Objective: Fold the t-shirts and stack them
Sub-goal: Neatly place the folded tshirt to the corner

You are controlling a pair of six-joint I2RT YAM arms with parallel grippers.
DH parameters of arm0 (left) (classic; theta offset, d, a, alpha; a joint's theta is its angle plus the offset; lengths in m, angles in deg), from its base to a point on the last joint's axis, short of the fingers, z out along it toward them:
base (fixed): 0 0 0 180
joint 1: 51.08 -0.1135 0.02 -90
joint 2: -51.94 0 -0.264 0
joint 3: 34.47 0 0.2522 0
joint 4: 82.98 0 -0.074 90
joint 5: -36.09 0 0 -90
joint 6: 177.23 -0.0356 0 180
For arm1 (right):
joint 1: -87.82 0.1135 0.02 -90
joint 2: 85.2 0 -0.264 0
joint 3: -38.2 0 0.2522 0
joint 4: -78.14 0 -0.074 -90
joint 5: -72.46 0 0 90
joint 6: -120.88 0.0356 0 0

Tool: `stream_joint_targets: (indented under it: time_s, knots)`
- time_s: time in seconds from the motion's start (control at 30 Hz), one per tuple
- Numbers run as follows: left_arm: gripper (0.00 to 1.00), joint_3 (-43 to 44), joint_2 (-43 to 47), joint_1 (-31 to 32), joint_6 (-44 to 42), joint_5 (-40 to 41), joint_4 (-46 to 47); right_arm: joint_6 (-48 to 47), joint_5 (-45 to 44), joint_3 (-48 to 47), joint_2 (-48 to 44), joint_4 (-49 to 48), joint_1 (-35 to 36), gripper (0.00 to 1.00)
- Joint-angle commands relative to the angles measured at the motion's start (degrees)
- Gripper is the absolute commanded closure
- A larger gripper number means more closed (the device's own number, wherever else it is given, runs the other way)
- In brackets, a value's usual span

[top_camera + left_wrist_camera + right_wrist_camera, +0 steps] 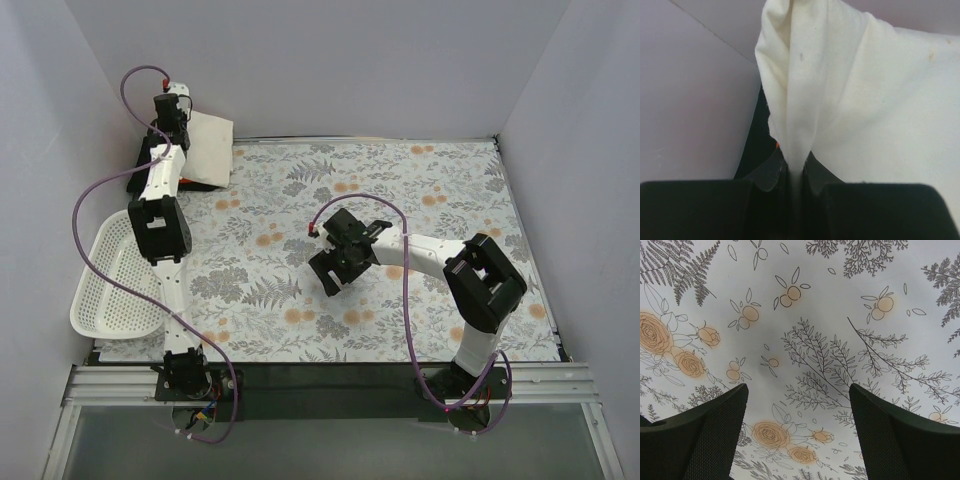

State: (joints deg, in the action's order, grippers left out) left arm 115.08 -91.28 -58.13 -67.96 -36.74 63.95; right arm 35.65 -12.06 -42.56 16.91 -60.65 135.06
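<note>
Nearest us, the basket [112,290] sits at the left edge of the surface [440,180]. Mid-surface, our right end effector [797,395] hovers with its jaws wide apart and nothing between them. In the far left corner, our left end effector [796,170] is pinched tight on a fold of the cream tee [865,100], which lies over the black tee [756,145] and a sliver of the orange tee [776,145]. The pile lies far-left of the right arm, its longer side seemingly running left to right, so we judge the left arm nearer
</note>
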Motion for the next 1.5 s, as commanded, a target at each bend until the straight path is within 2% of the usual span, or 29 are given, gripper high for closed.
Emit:
stream_joint_targets:
  time_s: [0.0, 0.23, 0.7, 0.73, 0.83, 0.87, 0.97, 1.1, 1.13, 1.27, 1.47]
  knots:
    - [1.0, 0.27, -0.74, -0.77, -3.35, 5.92, 6.03, 1.64, -0.73, -2.08, 0.03, 1.56, -0.4, 0.26]
    - [0.98, -2.37, -1.72, -1.91, -7.75, 11.3, 12.28, 3.57, -0.9, -2.43, 0.64, 1.91, -0.57, 0.26]
    - [0.9, -3.25, -2.42, -3.24, -7.31, 11.22, 14.56, 7.0, -2.4, -3.05, -0.06, 2.53, -0.66, 0.27]
    - [0.73, -3.33, -2.33, -3.23, -7.14, 11.31, 14.74, 7.18, -2.66, -3.05, -0.06, 2.62, -0.66, 0.27]
    - [0.44, -3.6, -1.98, -3.23, -6.09, 11.84, 14.91, 8.05, -3.36, -2.87, -0.5, 2.79, -0.75, 0.27]
    - [0.4, -3.86, -1.72, -3.23, -5.74, 12.01, 14.92, 8.32, -3.8, -2.78, -0.85, 2.79, -0.75, 0.27]
    - [0.31, -5.0, -0.23, -3.23, -3.54, 11.14, 14.39, 9.28, -6.78, -2.7, -1.9, 2.79, -1.01, 0.27]
    - [0.27, -6.58, 2.93, -3.06, 4.53, 8.06, 10.44, 10.95, -9.34, -2.52, -3.49, 3.05, -3.03, 0.27]
    - [0.25, -9.11, 3.99, -2.97, 9.42, 7.27, 10.0, 12.0, -9.95, -2.61, -3.93, 3.4, -4.43, 0.27]
    - [0.17, -18.34, 11.1, -1.31, 19.39, -0.62, 8.5, 13.07, -12.85, -1.99, -7.61, 3.5, -9.26, 0.27]
    - [0.15, -33.27, 25.51, 6.25, 29.48, -1.0, 6.57, 11.14, -14.52, -1.2, -16.74, 5.07, -20.33, 0.27]
